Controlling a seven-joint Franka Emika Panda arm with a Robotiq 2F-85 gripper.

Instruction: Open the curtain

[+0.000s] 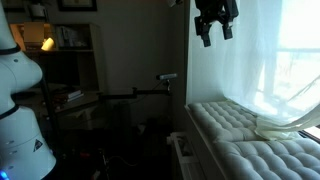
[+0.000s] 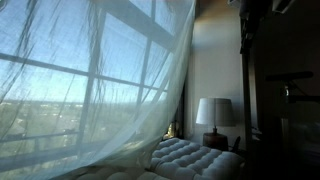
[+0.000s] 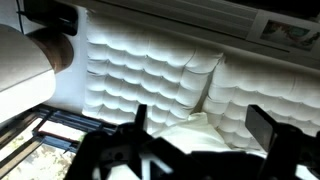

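The curtain (image 1: 255,60) is a tall sheer white panel over the bright window. In an exterior view it billows wide across the glass (image 2: 90,80). Its lower end (image 1: 283,128) drapes onto the tufted cushion. My gripper (image 1: 215,22) hangs high up, just beside the curtain's near edge, with its fingers pointing down. It is open and empty. In the wrist view the two dark fingers (image 3: 200,125) stand wide apart, and far below them a smooth white fold of fabric (image 3: 185,138) lies on the cushion. I cannot tell whether the gripper touches the curtain.
The white tufted cushion (image 1: 235,125) fills the window seat and also shows in the wrist view (image 3: 140,70). A white glossy robot body (image 1: 15,90) stands at the side. A table lamp (image 2: 213,112) stands beyond the cushion. Dark shelves (image 1: 70,50) line the back wall.
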